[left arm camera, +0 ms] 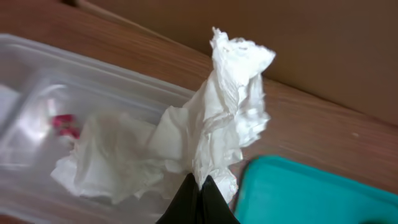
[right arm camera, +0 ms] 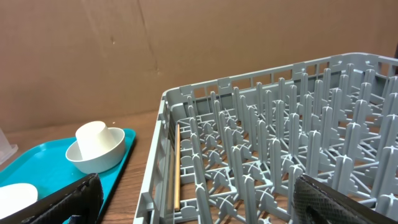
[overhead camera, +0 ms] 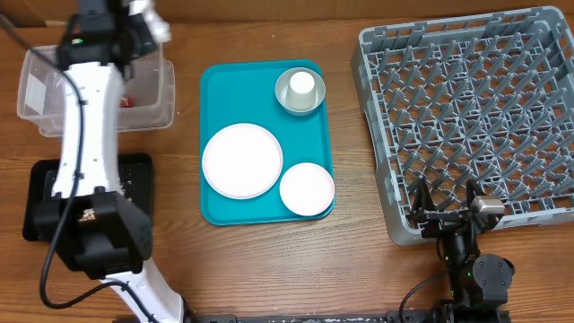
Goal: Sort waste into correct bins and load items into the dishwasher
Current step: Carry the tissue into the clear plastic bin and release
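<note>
My left gripper (left arm camera: 198, 194) is pinched shut on the crumpled white paper napkin (left arm camera: 227, 112), long axis running straight out from my fingertips, loose end draped over the clear tub (left arm camera: 37, 68) holding the red wrapper (left arm camera: 63, 123); my right gripper (right arm camera: 199, 198) is spread wide by the dish rack (right arm camera: 267, 149).

Open lane: bare tabletop (overhead camera: 352, 135) runs between the teal tray (overhead camera: 215, 85) and the dish rack (overhead camera: 466, 108), whose upright pegs (right arm camera: 280, 124) crowd its floor. At left, the left arm (overhead camera: 85, 126) stretches across the black tray (overhead camera: 142, 170) and clear tub (overhead camera: 166, 94), a crumpled napkin (left arm camera: 230, 106) hanging by the tub.
</note>
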